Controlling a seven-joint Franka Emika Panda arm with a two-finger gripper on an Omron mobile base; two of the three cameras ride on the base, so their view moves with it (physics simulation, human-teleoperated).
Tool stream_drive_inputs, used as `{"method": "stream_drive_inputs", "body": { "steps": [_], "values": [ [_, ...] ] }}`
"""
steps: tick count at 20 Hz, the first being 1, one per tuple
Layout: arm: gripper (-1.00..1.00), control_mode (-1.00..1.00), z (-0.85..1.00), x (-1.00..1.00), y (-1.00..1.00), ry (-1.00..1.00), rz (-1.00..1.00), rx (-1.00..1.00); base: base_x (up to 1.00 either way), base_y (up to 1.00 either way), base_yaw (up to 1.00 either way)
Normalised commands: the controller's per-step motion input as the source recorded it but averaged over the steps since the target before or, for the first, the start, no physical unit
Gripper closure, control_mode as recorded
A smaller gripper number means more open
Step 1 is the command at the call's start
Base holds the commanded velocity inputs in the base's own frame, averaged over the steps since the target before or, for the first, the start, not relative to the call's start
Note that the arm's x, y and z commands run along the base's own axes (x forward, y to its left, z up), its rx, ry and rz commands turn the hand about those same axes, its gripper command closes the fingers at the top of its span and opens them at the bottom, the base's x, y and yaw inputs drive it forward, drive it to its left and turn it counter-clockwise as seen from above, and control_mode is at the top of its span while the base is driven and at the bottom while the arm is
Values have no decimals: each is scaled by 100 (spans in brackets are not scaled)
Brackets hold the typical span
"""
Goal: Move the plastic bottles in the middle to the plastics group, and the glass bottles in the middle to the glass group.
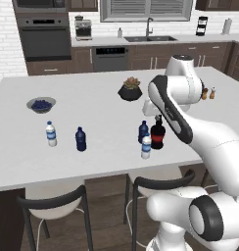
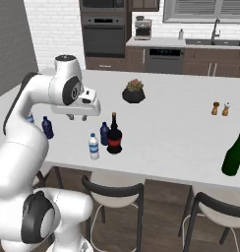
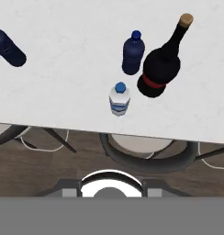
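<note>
while the end effector (image 2: pixel 77 117) hangs above the worktop (image 1: pixel 107 157) to the left of the middle cluster, its tips look wide apart and grasp nothing. three bottles stand upright near the front edge: a small clear water bottle (image 3: pixel 119 98) nearest the edge, a small dark navy bottle (image 3: pixel 132 54) just behind it, and a squat black bottle with a red band (image 3: pixel 160 66) just beside the navy one, perhaps touching. the plastics pair, another clear water bottle (image 1: pixel 51 134) and another navy bottle (image 1: pixel 81 139), stands well apart to the left, near a bowl of blueberries (image 1: pixel 41 104). the small plastic bottles likely weigh little, tip easily and give under a squeeze, so a hold around the mid-body seems best. the black bottle is probably heavy, slick and breakable; its wide body or its neck would suit.
</note>
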Motion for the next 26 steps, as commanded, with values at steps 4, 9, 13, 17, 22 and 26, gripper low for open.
{"method": "stream_drive_inputs", "body": {
  "steps": [4,9,13,17,22,26],
  "values": [
    [-100,-100,-13,0,0,0,0,0,0,0,0],
    [-100,-100,-55,5,0,0,0,0,0,0,0],
    [-100,-100,-47,35,-1,0,0,1,0,0,0],
    [-100,-100,-43,47,0,1,0,0,0,0,0],
    [-100,-100,-39,46,1,0,0,0,0,0,0],
    [-100,-100,-21,31,0,0,0,0,0,0,0]
  ]
}}
